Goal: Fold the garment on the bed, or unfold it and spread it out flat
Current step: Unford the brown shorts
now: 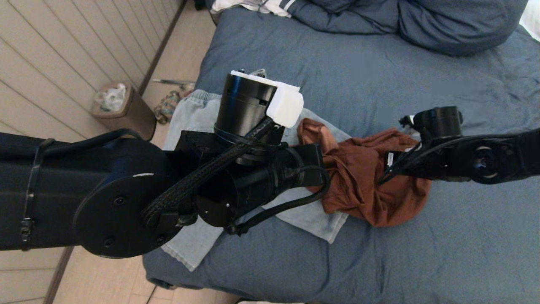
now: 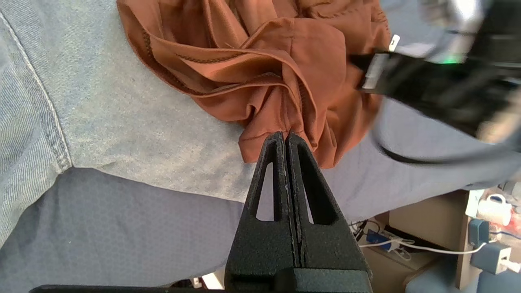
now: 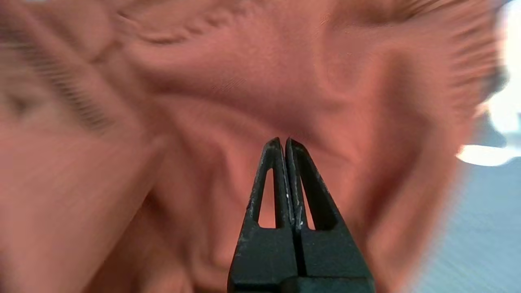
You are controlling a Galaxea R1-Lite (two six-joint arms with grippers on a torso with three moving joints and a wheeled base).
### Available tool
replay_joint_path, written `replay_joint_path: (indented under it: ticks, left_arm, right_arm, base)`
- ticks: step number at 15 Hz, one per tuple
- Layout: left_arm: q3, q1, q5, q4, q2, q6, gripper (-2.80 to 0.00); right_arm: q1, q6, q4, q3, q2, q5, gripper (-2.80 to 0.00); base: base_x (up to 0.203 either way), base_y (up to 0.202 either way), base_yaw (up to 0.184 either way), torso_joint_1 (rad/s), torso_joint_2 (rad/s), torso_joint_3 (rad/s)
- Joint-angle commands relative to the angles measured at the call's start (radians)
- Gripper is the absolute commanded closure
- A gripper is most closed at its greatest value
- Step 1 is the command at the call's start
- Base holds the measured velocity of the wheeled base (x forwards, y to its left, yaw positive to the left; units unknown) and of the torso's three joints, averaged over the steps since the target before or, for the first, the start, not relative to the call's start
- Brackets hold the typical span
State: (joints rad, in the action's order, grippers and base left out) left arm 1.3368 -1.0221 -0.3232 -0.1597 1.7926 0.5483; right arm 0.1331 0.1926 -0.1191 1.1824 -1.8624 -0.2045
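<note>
A crumpled rust-brown garment lies bunched on the slate-blue bed, partly over a pair of light blue jeans. My left gripper is shut, and the folds at the garment's near edge gather into its tips. In the head view the left wrist hides those fingers. My right gripper is shut too, with its tips over the garment. The right arm reaches in over the garment's right side.
The jeans lie spread along the bed's left edge. Blue pillows and a striped cloth lie at the head of the bed. A brown bin stands on the floor to the left. Boxes and cables sit past the bed's edge.
</note>
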Motion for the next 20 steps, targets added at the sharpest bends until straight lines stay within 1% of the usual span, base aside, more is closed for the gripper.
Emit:
replay_joint_path:
  ticks: [1,4,6,9,12,17,20]
  left_arm:
    - [0.003,-0.001,-0.002,-0.001,-0.001,0.002,0.00]
    - [-0.002,-0.007,-0.001,-0.004,0.006,0.004,0.00]
    - [-0.007,-0.016,-0.001,-0.004,0.005,0.003,0.00]
    - [-0.007,-0.018,-0.001,-0.006,0.010,0.002,0.00]
    - [-0.007,-0.018,-0.001,-0.006,0.011,0.003,0.00]
    - [-0.007,-0.016,-0.002,-0.008,0.010,0.003,0.00]
    - [-0.007,-0.018,-0.001,-0.008,0.008,0.004,0.00]
  right_arm:
    - [0.063,0.034,0.000,0.020,-0.102,0.000,0.00]
    - [0.185,0.065,-0.003,-0.017,-0.088,0.000,0.00]
    - [0.274,0.076,-0.002,-0.042,-0.021,0.000,0.00]
    - [0.392,0.077,-0.006,-0.105,0.022,-0.003,0.00]
    - [0.501,0.070,-0.010,-0.166,0.021,-0.004,0.00]
    - [0.583,0.053,-0.013,-0.302,-0.018,0.011,0.00]
    - [0.588,0.053,-0.013,-0.326,-0.005,0.011,0.00]
  base:
    - [0.000,0.000,0.000,0.000,0.00,0.000]
    - [0.000,0.000,0.000,0.000,0.00,0.000]
    - [0.000,0.000,0.000,0.000,0.00,0.000]
    - [0.000,0.000,0.000,0.000,0.00,0.000]
    - [0.000,0.000,0.000,0.000,0.00,0.000]
    - [0.000,0.000,0.000,0.000,0.00,0.000]
    - [0.000,0.000,0.000,0.000,0.00,0.000]
